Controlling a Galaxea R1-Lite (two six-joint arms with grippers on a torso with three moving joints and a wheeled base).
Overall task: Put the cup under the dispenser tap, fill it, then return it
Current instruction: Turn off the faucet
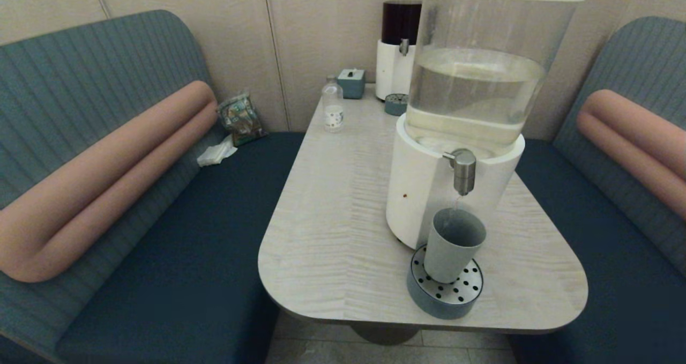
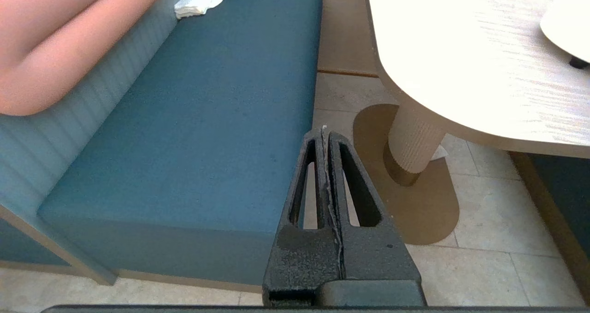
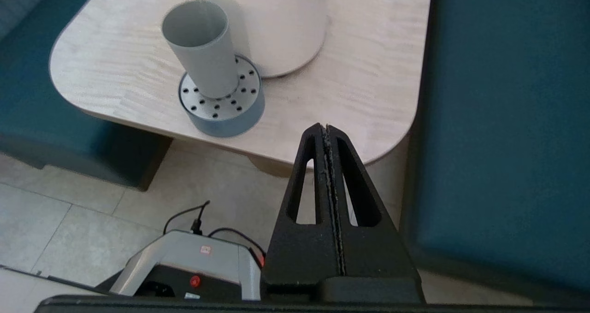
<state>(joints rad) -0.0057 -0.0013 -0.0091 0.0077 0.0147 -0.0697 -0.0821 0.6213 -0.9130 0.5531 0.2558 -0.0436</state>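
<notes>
Small grey-green tapered plastic cup [image 1: 454, 243], no handle, stands upright on a round blue-grey drip tray with perforated metal top [image 1: 465, 299], near the front edge of the pale wood-grain surface [image 1: 332, 219]. Cup sits directly below the short brushed-steel downward-bent dispenser tap [image 1: 463, 170], mouth open to it, a clear gap between spout and rim. Thin trickle seems to hang under the spout; liquid level inside the cup cannot be told. Tap belongs to the large dispenser with white base and clear-liquid tank [image 1: 471, 85], which touches the tray's back.

Neither arm shows in head view. Left gripper [image 2: 326, 135] is off the surface, high above the floor beside the teal bench seat [image 2: 193, 119], jaws clenched together, grasping nothing. Right gripper [image 3: 325, 131] hangs off the surface's front-right corner, well apart from the cup, jaws likewise pressed closed and empty.

Further back: small clear bottle with white label [image 1: 333, 106], dark-liquid dispenser [image 1: 399, 42].
</notes>
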